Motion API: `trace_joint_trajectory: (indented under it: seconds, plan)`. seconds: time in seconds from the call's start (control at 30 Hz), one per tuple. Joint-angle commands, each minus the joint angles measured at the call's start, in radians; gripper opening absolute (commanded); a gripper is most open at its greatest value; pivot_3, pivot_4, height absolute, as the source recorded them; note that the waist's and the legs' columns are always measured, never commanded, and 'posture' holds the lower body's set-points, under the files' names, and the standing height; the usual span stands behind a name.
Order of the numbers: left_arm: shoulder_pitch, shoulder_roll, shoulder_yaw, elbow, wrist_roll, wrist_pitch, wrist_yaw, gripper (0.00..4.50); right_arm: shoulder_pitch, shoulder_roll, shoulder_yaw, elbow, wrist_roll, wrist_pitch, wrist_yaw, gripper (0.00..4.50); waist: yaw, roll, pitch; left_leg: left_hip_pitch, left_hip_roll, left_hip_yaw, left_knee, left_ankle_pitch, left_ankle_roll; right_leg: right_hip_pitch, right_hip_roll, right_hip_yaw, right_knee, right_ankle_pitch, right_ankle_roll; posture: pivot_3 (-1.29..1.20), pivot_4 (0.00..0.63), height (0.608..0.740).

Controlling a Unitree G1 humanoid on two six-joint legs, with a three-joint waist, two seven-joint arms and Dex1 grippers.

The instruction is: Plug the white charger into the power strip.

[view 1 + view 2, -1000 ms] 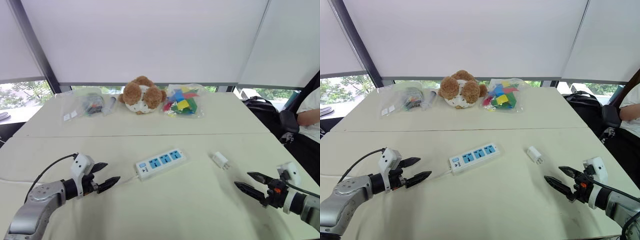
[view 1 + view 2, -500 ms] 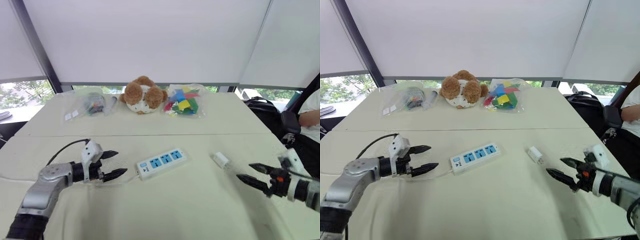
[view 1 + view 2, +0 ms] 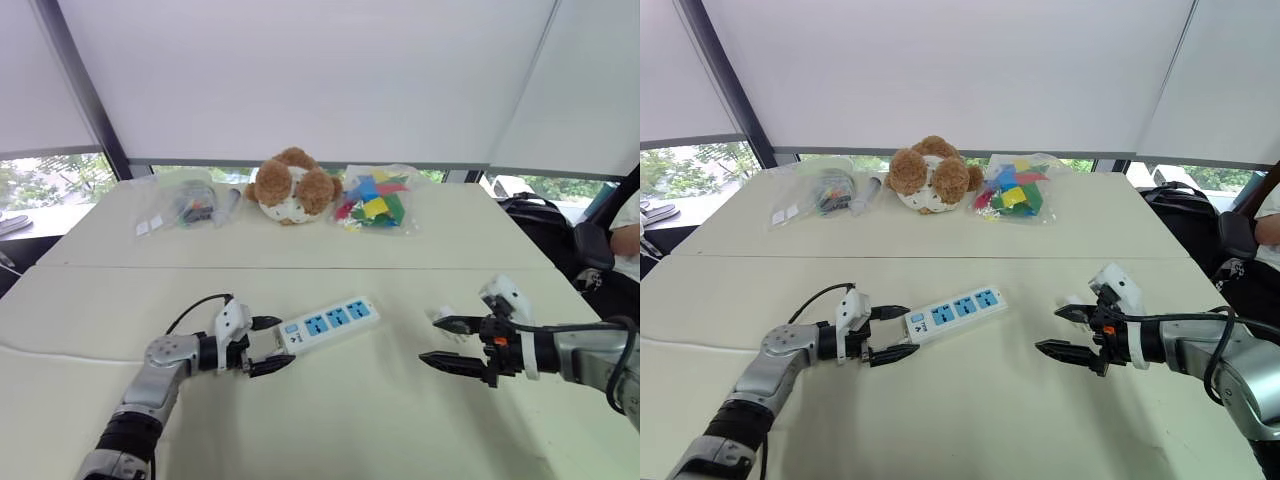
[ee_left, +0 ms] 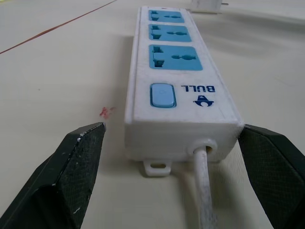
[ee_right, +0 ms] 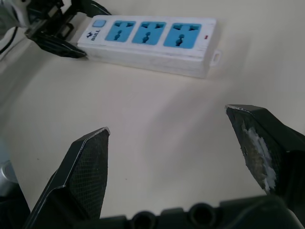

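White charger (image 4: pixel 206 4) mostly hidden behind right gripper (image 3: pixel 427 340).

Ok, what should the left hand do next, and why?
Probably close the left gripper on the power strip at its cord end: the open fingers sit either side, and a held strip should stay put when the white charger goes in.

The long white plastic power strip (image 3: pixel 326 323) has three blue sockets (image 4: pixel 174 33) and a pale blue switch (image 4: pixel 162 95) — the round plush toy (image 3: pixel 291 187) is brown and cream, the clear bag of blocks (image 3: pixel 372 199) red, yellow, green and blue
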Motion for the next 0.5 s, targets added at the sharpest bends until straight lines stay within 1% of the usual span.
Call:
trace_joint_trajectory:
  seconds: [0.03, 0.1, 0.13, 0.17, 0.3, 0.4, 0.43, 0.47, 0.5]
  plan:
    - [-0.037, -0.019, 0.008, 0.061, 0.007, -0.059, -0.004, 4.23, -0.016, -0.011, -0.016, -0.028, 0.008, 0.006, 0.002, 4.41, 0.001, 0.0, 0.0, 0.0, 0.0, 0.0, 0.001, 0.0, 0.0, 0.0, 0.0, 0.0, 0.0, 0.0, 0.0, 0.0, 0.15, 0.739]
    - [-0.057, -0.03, 0.012, 0.1, 0.008, -0.083, -0.01, 3.64, -0.015, -0.019, -0.017, -0.027, 0.004, 0.006, 0.01, 4.5, 0.001, 0.0, 0.0, 0.0, 0.0, 0.0, 0.003, 0.0, 0.0, 0.001, 0.0, 0.0, 0.001, 0.0, 0.0, 0.0, 0.15, 0.739]
    - [-0.063, -0.032, 0.012, 0.114, 0.011, -0.094, -0.012, 3.1, -0.014, -0.021, -0.019, -0.027, 0.004, 0.007, 0.012, 4.5, 0.001, 0.0, 0.0, 0.0, 0.0, 0.0, 0.004, 0.0, 0.0, 0.002, 0.0, 0.0, 0.001, 0.0, 0.0, 0.0, 0.15, 0.739]
    - [-0.069, -0.035, 0.012, 0.125, 0.014, -0.103, -0.015, 2.95, -0.016, -0.021, -0.023, -0.027, 0.005, 0.008, 0.011, 4.5, 0.002, 0.0, 0.0, 0.0, 0.0, 0.0, 0.005, 0.0, 0.0, 0.002, 0.0, 0.0, 0.001, 0.0, 0.0, 0.0, 0.15, 0.739]
    - [-0.085, -0.038, 0.007, 0.157, 0.023, -0.125, -0.024, 2.96, -0.024, -0.017, -0.038, -0.033, -0.001, 0.016, -0.017, 4.5, 0.002, 0.0, 0.0, 0.0, 0.0, 0.0, 0.007, 0.0, 0.0, 0.004, 0.0, 0.0, 0.001, 0.0, -0.001, 0.0, 0.15, 0.739]
    - [-0.097, -0.029, -0.017, 0.153, 0.036, -0.129, -0.069, 2.96, -0.066, -0.049, -0.036, -0.005, -0.024, 0.039, -0.041, 4.5, 0.006, 0.001, 0.0, 0.001, 0.0, 0.0, 0.007, 0.0, 0.0, 0.004, 0.0, 0.0, 0.001, 0.0, -0.001, 0.0, 0.15, 0.739]
    - [-0.097, -0.024, -0.026, 0.143, 0.041, -0.134, -0.088, 2.96, -0.092, -0.062, -0.039, 0.02, -0.022, 0.055, -0.039, 4.5, 0.008, 0.001, 0.0, 0.0, 0.0, 0.0, 0.007, 0.0, 0.0, 0.003, 0.0, 0.0, 0.001, 0.0, -0.001, 0.0, 0.15, 0.739]
    - [-0.09, -0.015, -0.049, 0.112, 0.042, -0.126, -0.135, 2.96, -0.178, -0.08, -0.037, 0.104, -0.009, 0.097, -0.029, 4.5, 0.008, 0.001, 0.0, 0.0, 0.0, 0.0, 0.007, 0.0, 0.0, 0.003, 0.0, 0.0, 0.001, 0.0, -0.001, 0.0, 0.15, 0.739]
    - [-0.084, -0.009, -0.068, 0.082, 0.034, -0.101, -0.175, 2.96, -0.247, -0.112, -0.002, 0.176, -0.048, 0.089, -0.016, 4.5, 0.006, 0.001, 0.0, 0.0, 0.0, 0.0, 0.007, 0.0, 0.0, 0.003, 0.0, 0.0, 0.001, 0.0, -0.001, 0.0, 0.15, 0.739]
